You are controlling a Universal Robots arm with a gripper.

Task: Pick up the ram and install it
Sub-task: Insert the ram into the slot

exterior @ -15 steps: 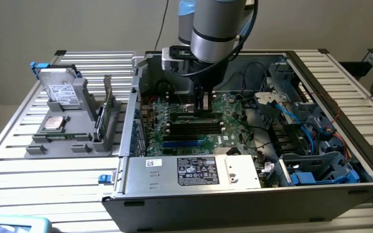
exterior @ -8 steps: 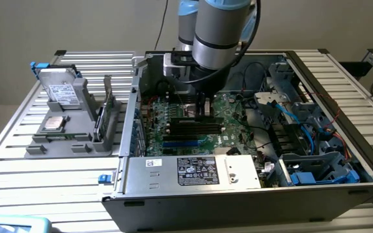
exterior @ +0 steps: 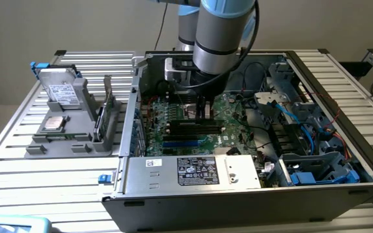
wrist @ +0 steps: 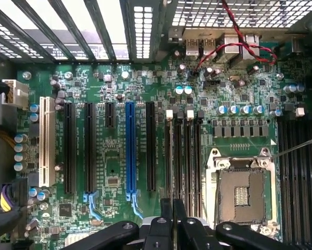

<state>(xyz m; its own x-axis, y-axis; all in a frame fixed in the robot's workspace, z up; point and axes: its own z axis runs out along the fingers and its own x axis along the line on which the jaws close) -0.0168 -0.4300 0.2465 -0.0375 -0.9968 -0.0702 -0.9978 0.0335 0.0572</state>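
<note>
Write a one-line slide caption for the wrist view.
Robot hand above black memory slots on the green mainboard, beside the empty processor socket.

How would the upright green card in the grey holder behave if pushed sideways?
Probably stiff: the upright green card looks like a rigid circuit board. It may tip readily, since it stands on its thin edge in the grey holder.

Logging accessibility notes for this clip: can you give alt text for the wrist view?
The gripper hangs over a green motherboard, lined up with the black memory slots beside the open processor socket. Long black expansion slots and a blue slot lie alongside.
</note>
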